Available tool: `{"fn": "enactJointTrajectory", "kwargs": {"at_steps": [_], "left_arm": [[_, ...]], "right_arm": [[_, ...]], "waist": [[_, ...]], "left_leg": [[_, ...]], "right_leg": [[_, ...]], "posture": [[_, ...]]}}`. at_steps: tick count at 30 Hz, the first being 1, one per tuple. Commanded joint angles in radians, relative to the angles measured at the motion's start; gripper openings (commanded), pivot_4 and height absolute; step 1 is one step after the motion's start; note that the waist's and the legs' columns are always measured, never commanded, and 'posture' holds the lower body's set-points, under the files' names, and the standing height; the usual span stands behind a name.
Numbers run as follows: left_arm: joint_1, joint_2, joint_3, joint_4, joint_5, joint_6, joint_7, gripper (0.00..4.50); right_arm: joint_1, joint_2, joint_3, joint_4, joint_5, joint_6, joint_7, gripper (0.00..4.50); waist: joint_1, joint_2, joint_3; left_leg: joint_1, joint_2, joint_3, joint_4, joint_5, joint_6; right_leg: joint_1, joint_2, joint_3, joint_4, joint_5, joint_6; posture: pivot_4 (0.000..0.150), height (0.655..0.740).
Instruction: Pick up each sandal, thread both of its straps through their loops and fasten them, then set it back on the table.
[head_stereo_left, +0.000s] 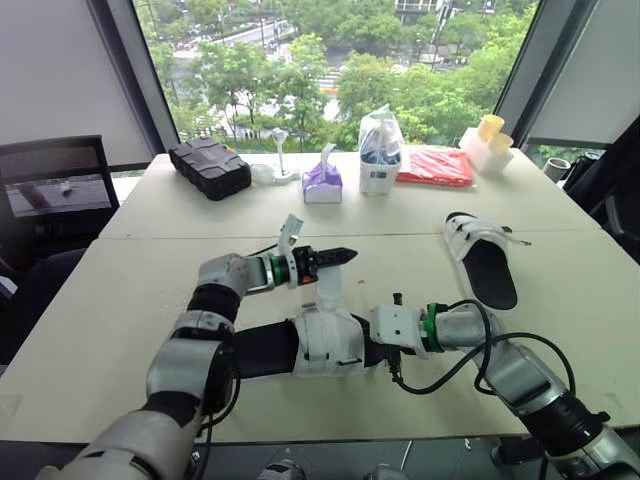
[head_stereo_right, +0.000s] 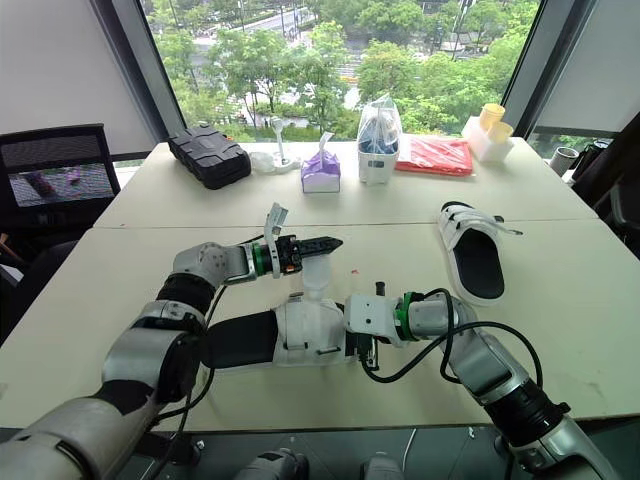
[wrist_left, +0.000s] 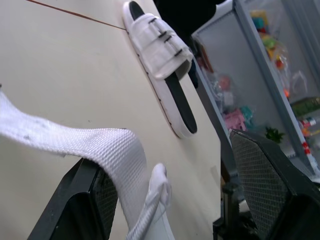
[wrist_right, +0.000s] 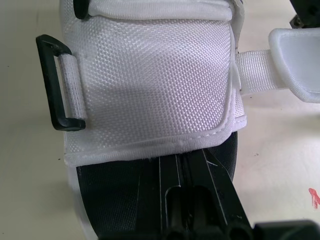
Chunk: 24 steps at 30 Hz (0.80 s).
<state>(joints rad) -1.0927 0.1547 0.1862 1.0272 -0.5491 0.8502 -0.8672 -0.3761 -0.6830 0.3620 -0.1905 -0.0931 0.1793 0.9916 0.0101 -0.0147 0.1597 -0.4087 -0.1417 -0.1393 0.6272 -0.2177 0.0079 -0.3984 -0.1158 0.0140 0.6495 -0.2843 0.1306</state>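
The near sandal, black-soled with white straps, lies on the table in front of me. One loose strap rises from it to my left gripper. In the left wrist view that strap drapes over one finger while the other finger stands far off, so the gripper is open. My right gripper is shut on the sandal's sole at its end. A black loop sits beside the broad white strap. The second sandal lies at the right.
Along the far side of the table stand a black case, a purple tissue pack, a clear bag, a red packet and a white box with yellow cups. A black chair stands at the left.
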Motion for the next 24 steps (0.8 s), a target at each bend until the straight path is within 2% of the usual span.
{"fn": "enactJointTrajectory", "kwargs": {"at_steps": [1, 13, 24], "left_arm": [[-0.063, -0.002, 0.069, 0.068, -0.012, -0.043, 0.023, 3.37], [-0.11, 0.004, 0.19, 0.152, -0.022, -0.097, 0.069, 3.37], [-0.129, 0.019, 0.22, 0.162, -0.005, -0.125, 0.069, 3.37]], "right_arm": [[0.008, -0.007, 0.005, 0.03, -0.033, 0.02, -0.011, 0.0], [0.007, -0.005, 0.008, 0.032, -0.034, 0.017, -0.012, 0.0], [0.007, -0.008, 0.01, 0.031, -0.034, 0.016, -0.008, 0.0]], "waist": [[0.0, 0.0, 0.0], [0.0, 0.0, 0.0], [-0.001, 0.0, 0.0]], "left_leg": [[0.0, 0.0, 0.0, 0.0, 0.0, 0.0], [0.0, 0.0, 0.0, 0.0, 0.0, 0.0], [0.0, 0.0, 0.0, 0.0, 0.0, 0.0]], "right_leg": [[0.0, 0.0, 0.0, 0.0, 0.0, 0.0], [0.0, 0.0, 0.0, 0.0, 0.0, 0.001], [0.0, 0.001, 0.0, 0.0, 0.0, 0.001]], "posture": [[0.15, 0.74], [0.15, 0.74], [0.15, 0.74]]}}
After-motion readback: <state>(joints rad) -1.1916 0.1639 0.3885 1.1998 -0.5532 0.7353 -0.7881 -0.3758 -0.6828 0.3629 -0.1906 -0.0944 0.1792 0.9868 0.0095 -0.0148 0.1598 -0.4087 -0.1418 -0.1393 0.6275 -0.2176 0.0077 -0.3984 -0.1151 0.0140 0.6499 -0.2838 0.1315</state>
